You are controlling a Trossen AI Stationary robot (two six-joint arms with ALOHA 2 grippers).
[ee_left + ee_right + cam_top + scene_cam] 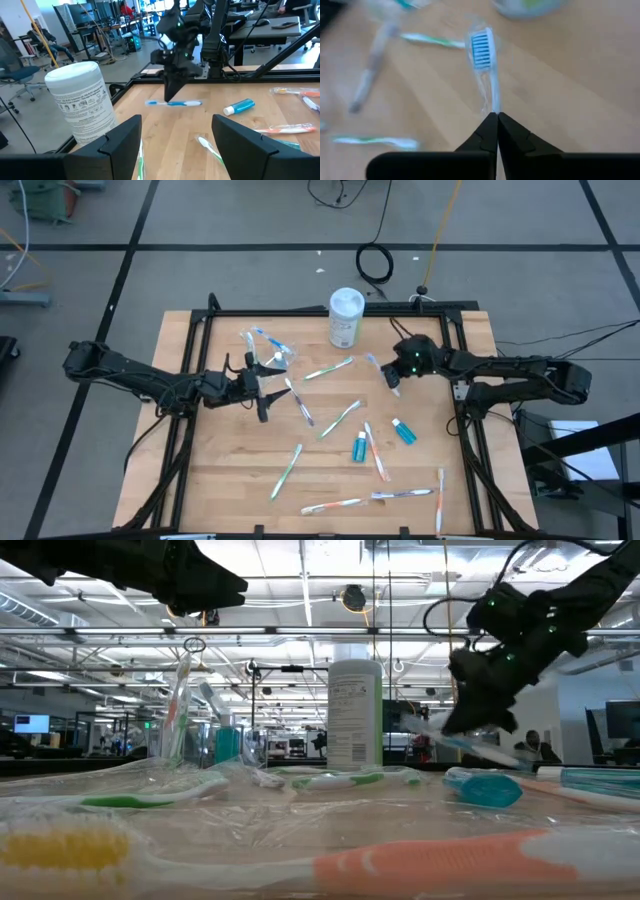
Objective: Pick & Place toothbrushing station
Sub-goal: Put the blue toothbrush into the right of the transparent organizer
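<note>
Pinching one blue toothbrush [485, 65]: right pincer [497, 120], two teal tubes [404, 431] nearby.

Bare wood between canister [345, 317] and tubes [404, 431]; toothbrushes [340, 419] scattered across table [180, 480] centre, near edge.

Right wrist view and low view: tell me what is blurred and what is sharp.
Right wrist view: the blue toothbrush in the right claw is fairly sharp; the brushes and table beyond smear. Low view: the nearest orange toothbrush is out of focus, the white canister crisper, ceiling lights glaring.
</note>
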